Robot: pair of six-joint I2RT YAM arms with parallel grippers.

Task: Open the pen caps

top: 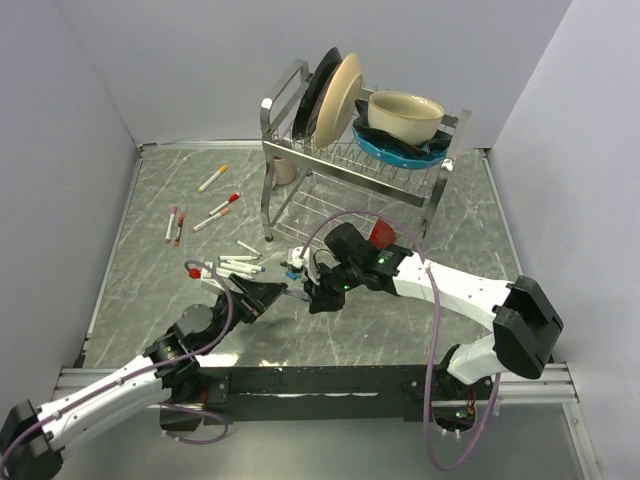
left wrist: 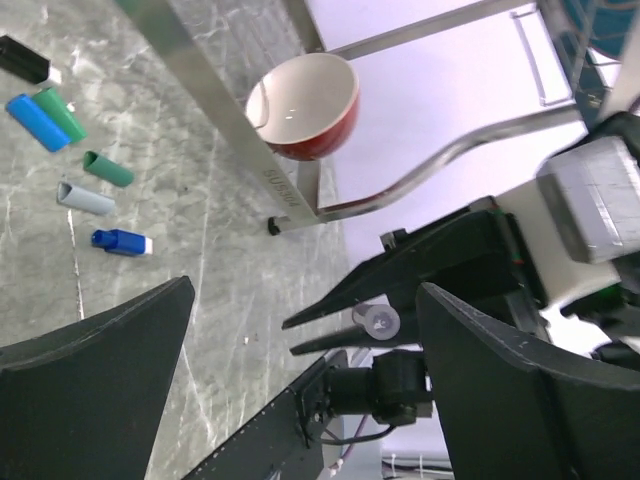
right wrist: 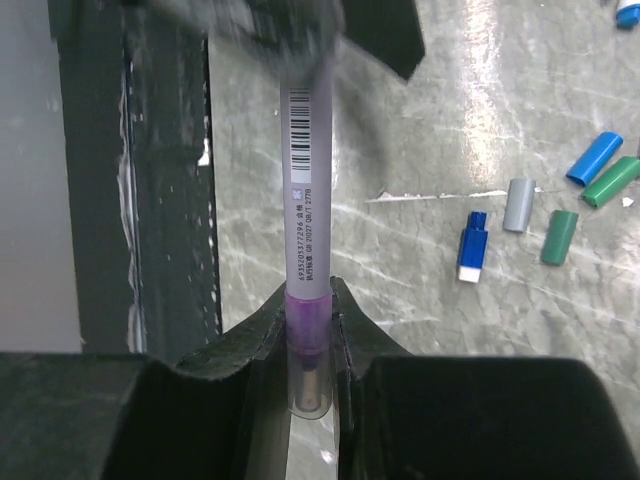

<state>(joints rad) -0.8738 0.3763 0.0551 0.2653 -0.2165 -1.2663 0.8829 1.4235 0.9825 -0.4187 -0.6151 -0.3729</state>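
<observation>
My right gripper [right wrist: 308, 300] is shut on the purple, clear-tipped cap [right wrist: 306, 322] of a white pen [right wrist: 306, 180], held level above the table. The barrel points toward my left gripper [left wrist: 305, 290], which is open; its jaws stand wide apart on either side of the pen's round end [left wrist: 380, 320] without touching it. In the top view the left gripper [top: 270, 297] and right gripper [top: 312, 293] face each other. Loose caps lie on the table: blue [right wrist: 594, 157], green [right wrist: 612, 180], grey [right wrist: 518, 204], green [right wrist: 558, 237], blue-and-white [right wrist: 471, 245].
A metal dish rack [top: 290, 190] with plates and bowls stands at the back, a red bowl [top: 380, 235] under it. Capped pens lie to the left: yellow [top: 212, 179], red [top: 224, 205], pink [top: 171, 224]. Uncapped white barrels [top: 240, 264] lie near the left gripper.
</observation>
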